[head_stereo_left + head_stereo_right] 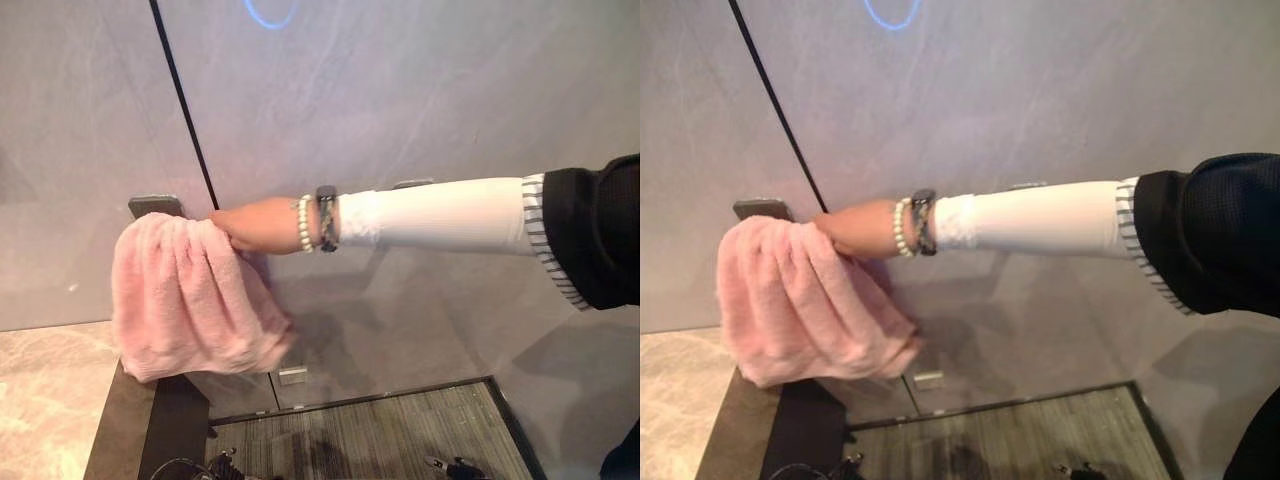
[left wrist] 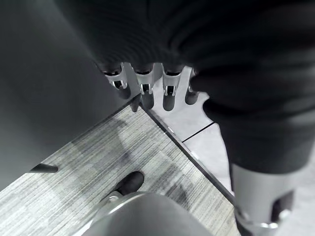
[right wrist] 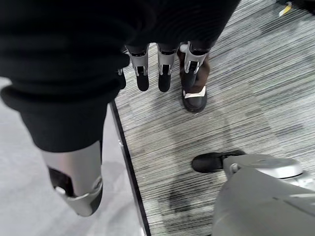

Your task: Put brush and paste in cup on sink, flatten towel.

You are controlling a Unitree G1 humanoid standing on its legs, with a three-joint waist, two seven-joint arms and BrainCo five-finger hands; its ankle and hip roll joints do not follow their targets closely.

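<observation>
We see the towel (image 1: 185, 300), pink and fluffy, hanging bunched over a dark bar end (image 1: 155, 206) against the grey wall (image 1: 420, 90). It droops in thick folds, its lower edge rumpled and reaching down to just above the dark edge of the counter (image 1: 125, 425) at the lower left. A person's hand (image 1: 258, 224) grips the towel at its upper right corner, right where the cloth meets the wall. The person's arm reaches in from the right: a bead bracelet (image 1: 305, 223) and a dark band (image 1: 326, 218) sit side by side on the wrist, then a white sleeve (image 1: 440, 215), then a striped cuff and a black outer sleeve (image 1: 595, 230).

A thin dark seam (image 1: 185, 110) runs down the wall and passes behind the towel. A second small bracket (image 1: 412, 184) shows on the wall just above the white sleeve. Below the wall lies a striped grey floor (image 1: 400, 435).

In the left wrist view, our left hand (image 2: 152, 81) hangs over the striped floor, fingers (image 2: 169, 96) straight, relaxed and holding nothing. In the right wrist view, our right hand (image 3: 162, 61) hangs likewise, its fingers (image 3: 142, 73) loose, slightly apart and empty. Past them a person's shoe (image 3: 195, 98) stands on the floor.
</observation>
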